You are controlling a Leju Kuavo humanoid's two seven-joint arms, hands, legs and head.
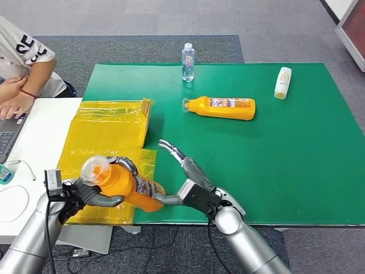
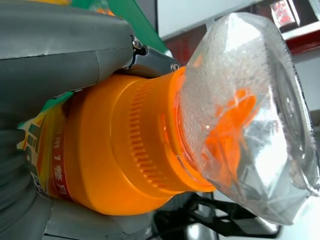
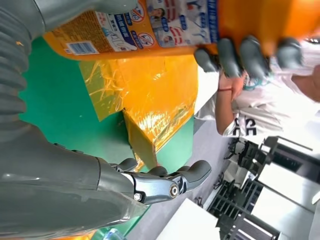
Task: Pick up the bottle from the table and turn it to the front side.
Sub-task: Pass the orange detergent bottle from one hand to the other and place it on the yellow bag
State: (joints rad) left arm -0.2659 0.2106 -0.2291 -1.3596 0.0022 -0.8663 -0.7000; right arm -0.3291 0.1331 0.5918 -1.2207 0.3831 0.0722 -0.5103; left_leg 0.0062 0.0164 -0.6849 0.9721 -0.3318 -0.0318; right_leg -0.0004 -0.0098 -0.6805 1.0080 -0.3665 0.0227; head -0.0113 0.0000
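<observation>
In the head view, the left robot hand (image 1: 92, 191) grips an orange bottle (image 1: 125, 184) just below its clear cap, holding it tilted above the near edge of the counter (image 1: 301, 171), over a yellow plastic-wrapped box (image 1: 108, 131). The right robot hand (image 1: 189, 180) is at the bottle's base: one finger reaches over the side near the bottom end, the others stretch out open over the green mat. A second orange bottle (image 1: 222, 108) lies on its side farther back, a small clear water bottle (image 1: 187, 61) stands upright at the far edge, and a white bottle (image 1: 283, 83) lies toward the far right. A person (image 1: 21, 68) sits at the left with hands by a laptop (image 1: 8, 137)

In the left wrist view, the bottle's ribbed orange neck (image 2: 143, 145) and clear domed cap (image 2: 249, 115) fill the frame, with the grey thumb (image 2: 75, 50) pressed along its side

In the right wrist view, dark fingertips (image 3: 249, 55) of the left robot hand wrap the labelled bottle body (image 3: 170, 22), while the right robot hand's own fingers (image 3: 166, 182) hang spread and hold nothing
</observation>
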